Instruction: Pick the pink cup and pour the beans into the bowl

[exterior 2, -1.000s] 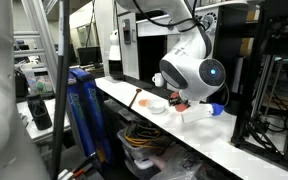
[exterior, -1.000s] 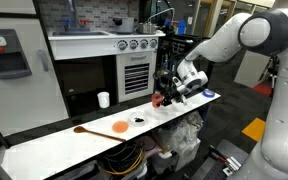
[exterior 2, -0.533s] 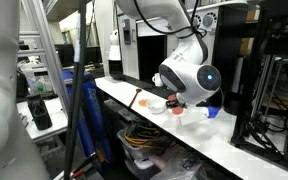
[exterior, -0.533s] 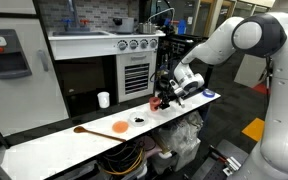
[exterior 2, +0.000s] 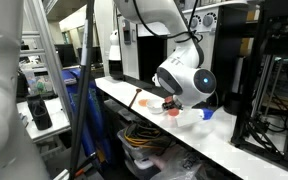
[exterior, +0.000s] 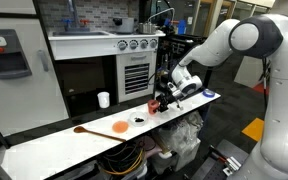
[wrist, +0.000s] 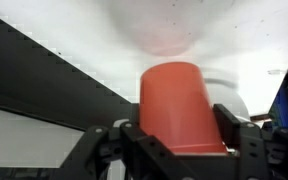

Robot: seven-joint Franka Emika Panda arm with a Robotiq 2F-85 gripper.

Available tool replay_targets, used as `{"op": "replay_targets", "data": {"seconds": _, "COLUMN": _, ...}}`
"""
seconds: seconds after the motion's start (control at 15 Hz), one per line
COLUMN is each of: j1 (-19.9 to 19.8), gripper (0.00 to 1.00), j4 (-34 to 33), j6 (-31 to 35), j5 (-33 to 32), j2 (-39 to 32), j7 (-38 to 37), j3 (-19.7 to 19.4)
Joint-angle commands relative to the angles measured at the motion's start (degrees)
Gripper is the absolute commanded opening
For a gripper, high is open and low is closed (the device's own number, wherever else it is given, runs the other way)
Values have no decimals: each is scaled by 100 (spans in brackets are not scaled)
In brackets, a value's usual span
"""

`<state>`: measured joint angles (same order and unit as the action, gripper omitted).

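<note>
The claw (wrist: 180, 130) pinches the pink cup (exterior: 155, 103) just above the bench (exterior: 54, 140), the bowl (exterior: 137, 119) lying near and lower, on the cup's side away from the arm.

Reddish-pink cup (wrist: 180, 108), white bowl (exterior: 136, 122), orange dish (exterior: 120, 127)

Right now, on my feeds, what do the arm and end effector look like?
The arm is glossy white with fat rounded links; one joint carries a dark round cap. The end effector is black and blocky, with two angular fingers.
</note>
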<state>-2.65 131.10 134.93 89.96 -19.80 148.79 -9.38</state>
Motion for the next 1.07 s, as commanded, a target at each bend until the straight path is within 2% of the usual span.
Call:
{"op": "replay_targets", "data": {"seconds": 0.0, "j1": -122, "gripper": 48, "j4": -72, "j6": -98, "j5": 52, "j2": -158, "j7": 23, "j3": 109}}
{"op": "replay_targets", "data": {"seconds": 0.67, "j1": -145, "gripper": 48, "j4": -71, "j6": -163, "j5": 64, "j2": -353, "j7": 34, "j3": 106}}
{"op": "replay_targets", "data": {"seconds": 0.73, "j1": -142, "gripper": 93, "j4": -71, "j6": -159, "j5": 55, "j2": -359, "j7": 34, "j3": 104}}
{"op": "replay_targets", "data": {"seconds": 0.87, "j1": -130, "gripper": 99, "j4": -47, "j6": -117, "j5": 56, "j2": -346, "j7": 42, "j3": 95}}
{"op": "replay_targets", "data": {"seconds": 1.0, "j1": -116, "gripper": 100, "j4": -27, "j6": -66, "j5": 51, "j2": -314, "j7": 42, "j3": 87}}
